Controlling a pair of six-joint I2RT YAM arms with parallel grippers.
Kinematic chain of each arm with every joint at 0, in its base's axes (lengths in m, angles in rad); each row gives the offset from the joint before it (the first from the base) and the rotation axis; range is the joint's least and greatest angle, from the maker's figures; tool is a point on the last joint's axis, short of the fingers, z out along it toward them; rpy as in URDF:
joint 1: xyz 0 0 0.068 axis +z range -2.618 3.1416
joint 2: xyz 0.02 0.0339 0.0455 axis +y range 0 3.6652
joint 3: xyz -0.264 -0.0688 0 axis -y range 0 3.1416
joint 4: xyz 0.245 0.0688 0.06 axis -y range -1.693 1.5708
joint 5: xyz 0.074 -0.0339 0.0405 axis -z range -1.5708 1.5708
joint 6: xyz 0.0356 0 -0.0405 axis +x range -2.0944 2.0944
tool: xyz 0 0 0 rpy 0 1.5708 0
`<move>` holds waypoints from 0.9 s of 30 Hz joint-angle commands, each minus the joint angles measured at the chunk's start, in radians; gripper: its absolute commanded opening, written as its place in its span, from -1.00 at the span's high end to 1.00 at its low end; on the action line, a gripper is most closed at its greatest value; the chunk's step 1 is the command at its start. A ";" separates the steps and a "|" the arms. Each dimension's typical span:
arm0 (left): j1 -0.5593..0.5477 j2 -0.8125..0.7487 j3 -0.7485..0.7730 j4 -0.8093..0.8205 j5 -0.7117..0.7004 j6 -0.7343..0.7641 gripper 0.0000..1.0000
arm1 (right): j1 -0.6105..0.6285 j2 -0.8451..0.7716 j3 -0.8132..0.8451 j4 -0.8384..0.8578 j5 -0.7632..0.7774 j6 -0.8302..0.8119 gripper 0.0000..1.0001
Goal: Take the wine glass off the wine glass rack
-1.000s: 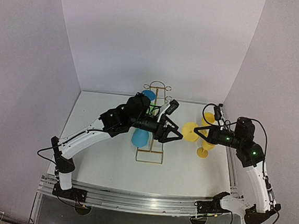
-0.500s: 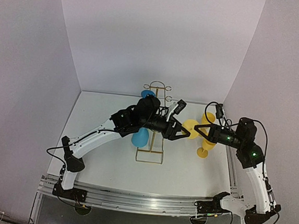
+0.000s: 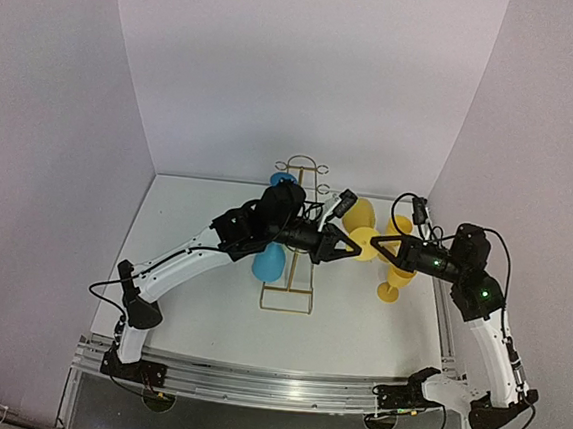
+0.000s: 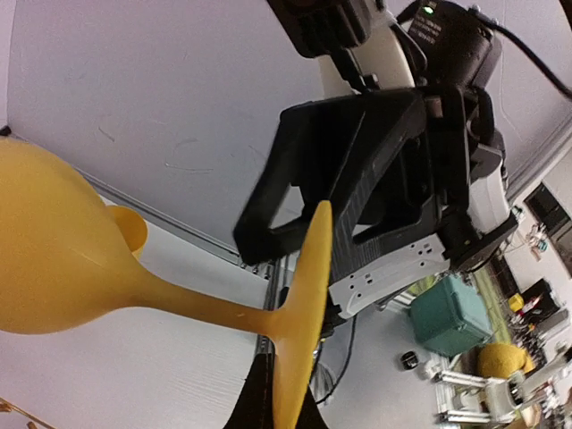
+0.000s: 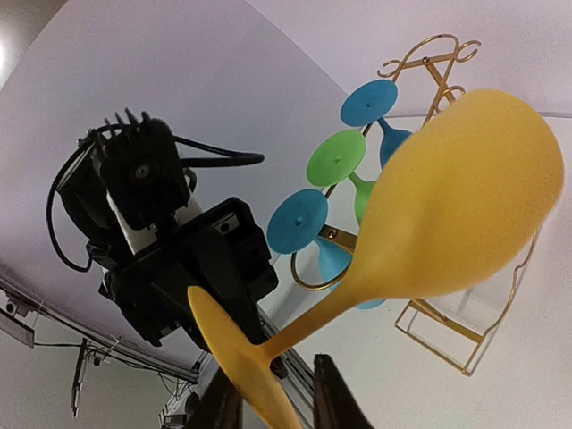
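Note:
A yellow wine glass [image 3: 362,215] hangs in the air to the right of the gold wine glass rack [image 3: 286,309], between my two grippers. My left gripper [image 3: 350,248] is shut on the rim of its round foot [image 4: 304,295], the stem and bowl [image 4: 54,259] reaching toward the back. My right gripper [image 3: 377,247] faces it from the right and stands open. Its fingers [image 5: 335,398] flank the foot [image 5: 234,350] with gaps on both sides. Blue glasses [image 5: 368,101] and a green one [image 5: 335,158] hang on the rack [image 5: 429,55].
A second yellow glass [image 3: 392,280] stands on the table just below my right gripper. A blue glass [image 3: 268,263] hangs at the rack's left side under my left arm. White walls close in on three sides.
My left gripper reached right and closed on the yellow glass's foot. My right gripper, shut on that foot before, has opened. The glass's bowl has swung toward the back.

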 commanded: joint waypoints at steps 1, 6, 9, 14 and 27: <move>-0.049 -0.085 -0.035 -0.041 -0.007 0.426 1.00 | 0.009 -0.016 0.128 -0.161 0.164 -0.049 -0.21; -0.109 -0.202 -0.221 -0.123 -0.101 1.046 1.00 | 0.009 0.033 0.385 -0.479 0.415 -0.066 -0.67; -0.129 -0.356 -0.542 0.035 -0.166 1.439 1.00 | 0.008 0.094 0.523 -0.628 0.441 -0.029 -0.69; -0.133 -0.541 -1.018 0.442 -0.176 1.942 1.00 | 0.009 0.196 0.623 -0.796 0.253 -0.062 -0.54; -0.143 -0.534 -1.179 0.696 -0.324 1.965 1.00 | 0.009 0.213 0.501 -0.884 -0.030 -0.182 -0.18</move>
